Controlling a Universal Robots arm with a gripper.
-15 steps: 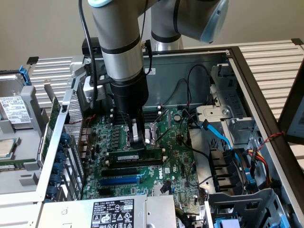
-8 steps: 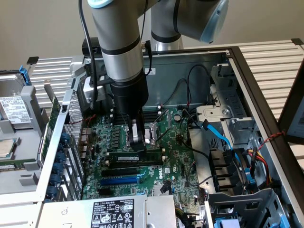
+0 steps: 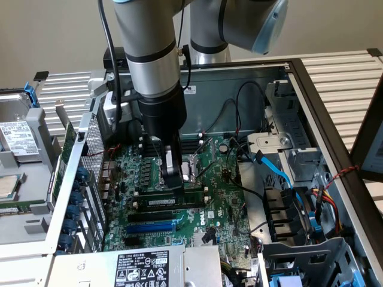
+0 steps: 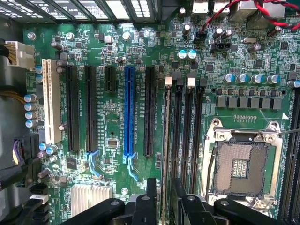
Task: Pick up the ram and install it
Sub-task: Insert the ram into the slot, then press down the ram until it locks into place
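From my station I see the arm reaching down into the open computer case, with the pincer low over the motherboard; in the wrist view its two fingers stand a little apart, a narrow gap on each side of the board between them, so I call the pincer slightly open and gripping nothing. The ram stands on edge in the memory slot farthest from the processor socket, on the side of the blue slot; it runs the slot's length, one end passing between the fingers. The other memory slots beside it are bare. I cannot tell whether the white end clip has latched onto the ram.
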